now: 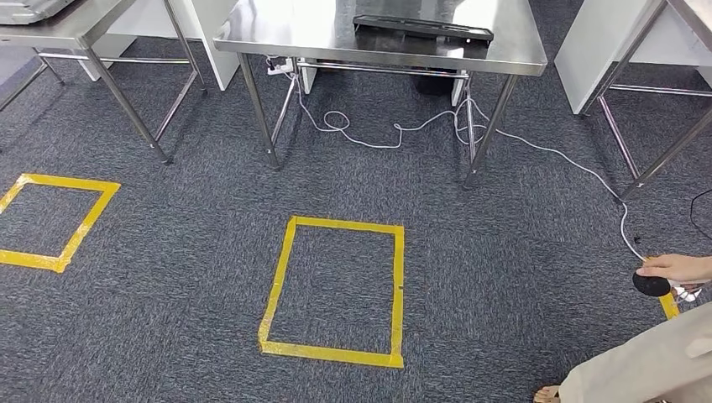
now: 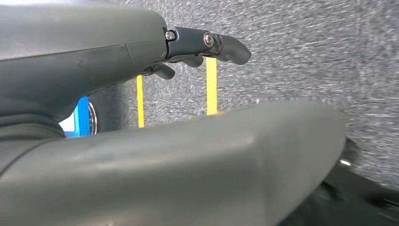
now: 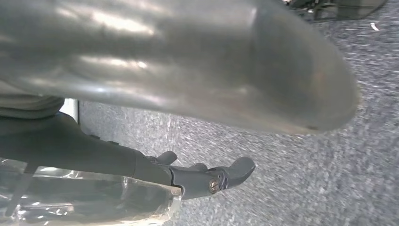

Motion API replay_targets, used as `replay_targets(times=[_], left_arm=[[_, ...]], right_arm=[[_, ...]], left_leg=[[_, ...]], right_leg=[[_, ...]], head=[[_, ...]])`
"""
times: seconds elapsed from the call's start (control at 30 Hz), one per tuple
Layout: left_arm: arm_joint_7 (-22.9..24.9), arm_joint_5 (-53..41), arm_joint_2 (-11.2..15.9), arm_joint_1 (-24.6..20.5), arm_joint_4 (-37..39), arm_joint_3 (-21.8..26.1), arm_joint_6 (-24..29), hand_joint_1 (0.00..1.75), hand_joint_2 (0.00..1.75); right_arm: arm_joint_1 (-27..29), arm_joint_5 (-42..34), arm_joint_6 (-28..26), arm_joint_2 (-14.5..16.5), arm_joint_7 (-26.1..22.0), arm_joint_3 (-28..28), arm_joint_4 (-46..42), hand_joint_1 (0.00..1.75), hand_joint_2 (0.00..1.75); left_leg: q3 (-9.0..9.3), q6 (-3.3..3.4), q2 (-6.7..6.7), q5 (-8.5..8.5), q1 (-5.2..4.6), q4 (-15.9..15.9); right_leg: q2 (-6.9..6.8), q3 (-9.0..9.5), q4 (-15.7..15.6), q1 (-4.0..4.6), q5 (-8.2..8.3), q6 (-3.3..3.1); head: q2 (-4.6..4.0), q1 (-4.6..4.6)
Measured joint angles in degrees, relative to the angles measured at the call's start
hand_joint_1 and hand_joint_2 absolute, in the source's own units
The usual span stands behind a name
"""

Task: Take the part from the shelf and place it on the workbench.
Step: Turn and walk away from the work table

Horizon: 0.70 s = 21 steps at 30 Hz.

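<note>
1. You see the black flat part [image 1: 422, 28] in the upper middle of the head view. It lies on the steel surface [image 1: 277, 34], near the front edge of it, and no robot hand touches it.
2. The left robot hand [image 2: 197, 47] hangs over the grey carpet. Its dark fingers [image 2: 230, 47] are stretched forward and a little bent, apart from the thick thumb, and there is nothing between them.
3. Behind these fingers, two strips of yellow tape [image 2: 211, 84] lie on the carpet.
4. The right robot hand [image 3: 207, 176] is also over the carpet, with its fingers [image 3: 240, 167] stretched out and only slightly bent.
5. A clear glossy thing [image 3: 94, 197] sits close along the right robot hand. You cannot tell from the blurred picture what it is, or whether the hand holds it or is only beside it.
6. In the head view, a yellow tape square [image 1: 348, 225] is in the lower middle of the frame on the carpet [image 1: 185, 294], in front of the surface. A second tape square [image 1: 67, 180] is at the left edge.
7. A white cable [image 1: 361, 141] lies in loops on the carpet under the surface and runs toward the lower right of the frame.
8. At the right edge of the head view, a person's hand [image 1: 682, 267] holds a small black round object [image 1: 651, 284]. The person's beige leg [image 1: 646, 361] fills the lower right corner.
</note>
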Motion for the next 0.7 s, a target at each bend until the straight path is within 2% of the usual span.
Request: replay_targets(times=[0.03, 0.07, 0.1, 0.13, 0.2, 0.23, 0.27, 0.3, 0.33, 0.37, 0.4, 0.43, 0.47, 0.5, 0.53, 0.57, 0.6, 0.63, 0.67, 0.7], left_arm=[[-0.02, -0.01, 0.01, -0.03, 0.00, -0.09, -0.01, 0.00, 0.00], [-0.04, 0.00, 0.01, -0.05, 0.00, -0.20, -0.02, 0.00, 0.00], [-0.06, 0.00, 0.02, -0.08, 0.00, -0.32, -0.02, 0.00, 0.00], [-0.08, -0.02, 0.03, -0.09, 0.00, -0.45, -0.02, 0.00, 0.00], [-0.09, -0.07, 0.03, -0.14, 0.02, -0.64, -0.02, 0.00, 0.00], [-0.09, -0.09, 0.01, -0.19, 0.03, -0.72, -0.03, 0.00, 0.00], [-0.08, -0.09, -0.01, -0.25, 0.04, -0.75, -0.04, 0.00, 0.00], [-0.07, -0.11, -0.03, -0.30, 0.05, -0.76, -0.05, 0.00, 0.00], [-0.06, -0.15, -0.05, -0.33, 0.05, -0.79, -0.05, 0.00, 0.00], [-0.08, -0.21, -0.05, -0.34, 0.06, -0.80, -0.03, 0.00, 0.00], [-0.10, -0.33, -0.07, -0.34, 0.07, -0.83, 0.01, 0.00, 0.00], [-0.14, -0.51, -0.08, -0.34, 0.07, -0.87, 0.04, 0.00, 0.00], [-0.17, -0.68, -0.10, -0.34, 0.07, -0.92, 0.08, 0.00, 0.00], [-0.17, -0.83, -0.11, -0.35, 0.08, -0.97, 0.09, 0.00, 0.00], [-0.15, -0.93, -0.11, -0.36, 0.08, -1.04, 0.10, 0.00, 0.00], [-0.12, -0.96, -0.13, -0.37, 0.09, -1.11, 0.10, 0.00, 0.00], [-0.06, -0.98, -0.13, -0.39, 0.09, -1.19, 0.10, 0.00, 0.00], [0.03, -1.00, -0.13, -0.40, 0.10, -1.25, 0.11, 0.00, 0.00], [0.11, -1.01, -0.13, -0.41, 0.10, -1.28, 0.09, 0.00, 0.00], [0.19, -1.01, -0.11, -0.42, 0.11, -1.30, 0.08, 0.00, 0.00]], right_arm=[[0.01, 0.00, 0.00, 0.01, -0.02, -0.07, 0.00, 0.00, 0.00], [0.00, 0.00, 0.00, 0.01, -0.03, -0.10, 0.00, 0.00, 0.00], [-0.02, 0.00, 0.00, 0.01, -0.03, -0.12, 0.00, 0.00, 0.00], [-0.07, 0.00, 0.00, 0.02, -0.04, -0.14, 0.00, 0.00, 0.00], [-0.10, -0.01, 0.00, 0.04, -0.04, -0.20, 0.04, 0.00, 0.00], [-0.11, -0.03, 0.00, 0.01, -0.05, -0.24, 0.08, 0.00, 0.00], [-0.10, -0.09, 0.00, -0.04, -0.09, -0.30, 0.11, 0.00, 0.00], [-0.13, -0.20, 0.00, -0.10, -0.18, -0.37, 0.15, 0.00, 0.00], [-0.12, -0.35, 0.00, -0.16, -0.31, -0.43, 0.15, 0.00, 0.00], [-0.11, -0.55, 0.00, -0.20, -0.43, -0.52, 0.15, 0.00, 0.00], [-0.10, -0.75, 0.00, -0.23, -0.53, -0.64, 0.15, 0.00, 0.00], [-0.09, -0.97, 0.00, -0.31, -0.62, -0.82, 0.15, 0.00, 0.00], [-0.08, -1.18, 0.00, -0.38, -0.66, -1.04, 0.15, 0.00, 0.00], [-0.09, -1.37, 0.00, -0.45, -0.70, -1.26, 0.15, 0.00, 0.00], [-0.09, -1.52, 0.00, -0.50, -0.73, -1.46, 0.15, 0.00, 0.00], [-0.10, -1.64, 0.00, -0.56, -0.75, -1.64, 0.15, 0.00, 0.00], [-0.14, -1.75, 0.00, -0.61, -0.79, -1.77, 0.15, 0.00, 0.00], [-0.18, -1.87, 0.00, -0.65, -0.83, -1.89, 0.15, 0.00, 0.00], [-0.20, -1.99, 0.01, -0.71, -0.87, -2.00, 0.15, 0.00, 0.00], [-0.19, -2.08, 0.03, -0.72, -0.90, -2.09, 0.16, 0.00, 0.00]], left_leg=[[2.93, 0.24, -0.11, 0.29, -0.02, -4.08], [5.11, 0.48, -0.22, 0.16, -0.12, -7.45], [6.26, 0.73, -0.31, -0.26, -0.28, -9.51], [6.53, 0.90, -0.36, -0.50, -0.47, -10.28], [5.84, 1.63, -0.15, 0.08, -0.53, -11.01], [5.24, 2.13, -0.02, 0.53, -0.41, -11.36], [4.48, 2.71, 0.13, 1.17, -0.28, -11.67], [3.62, 3.16, 0.28, 1.87, -0.19, -11.73], [2.65, 3.38, 0.30, 2.52, -0.21, -11.75], [1.66, 3.45, 0.40, 3.23, -0.24, -11.75], [0.66, 3.38, 0.52, 3.93, -0.24, -11.72], [-0.33, 3.22, 0.63, 4.61, -0.22, -11.69], [-1.24, 2.99, 0.75, 5.34, -0.18, -11.65], [-1.92, 2.70, 0.82, 6.03, -0.17, -11.59], [-2.43, 2.37, 0.82, 6.66, -0.27, -11.50], [-2.71, 2.05, 0.80, 7.21, -0.44, -11.31], [-2.81, 1.78, 0.78, 7.75, -0.63, -11.15], [-2.91, 1.55, 0.77, 8.25, -0.78, -11.05], [-2.94, 1.32, 0.78, 8.70, -0.77, -10.96], [-3.07, 1.05, 0.73, 8.77, -0.60, -10.84]], right_leg=[[0.03, -0.65, 0.48, 0.07, 0.21, 0.25], [0.03, -1.14, 0.82, 0.13, 0.49, 0.60], [0.00, -1.49, 1.00, 0.16, 0.82, 1.06], [-0.03, -1.77, 1.03, 0.18, 1.23, 1.56], [-0.04, -2.45, 1.32, 0.25, 1.65, 2.30], [0.02, -3.10, 2.12, 0.35, 0.88, 2.30], [0.11, -4.06, 3.96, 0.42, -0.94, 2.07], [0.20, -5.13, 6.87, 0.36, -3.63, 1.67], [0.31, -6.34, 10.60, 0.30, -6.36, 1.41], [0.37, -7.20, 14.55, 0.16, -8.35, 1.51], [0.40, -7.52, 17.64, 0.02, -8.74, 2.06], [0.41, -7.21, 19.42, -0.15, -7.57, 2.96], [0.41, -5.95, 19.23, -0.33, -5.44, 3.93], [0.41, -3.76, 17.08, -0.50, -3.50, 4.61], [0.42, -0.34, 13.00, -0.63, -2.72, 4.79], [0.50, 3.49, 7.44, -0.60, -3.38, 4.50], [0.55, 6.59, 2.66, -0.52, -4.77, 3.97], [0.61, 8.67, -0.76, -0.35, -6.08, 3.49], [0.65, 9.30, -2.41, -0.25, -6.79, 3.10], [0.58, 9.13, -2.31, -0.55, -6.78, 2.68]], head=[[0.00, -0.01], [0.00, 0.02], [0.00, 0.02], [0.00, 0.03], [0.00, 0.05], [0.00, 0.10], [0.00, 0.22], [0.00, 0.34], [0.00, 0.45], [0.00, 0.59], [0.00, 0.66], [0.00, 0.72], [0.00, 0.78], [0.00, 0.80], [0.00, 0.86], [0.00, 0.92], [0.00, 0.95], [0.00, 0.92], [0.00, 0.84], [0.00, 0.69]])
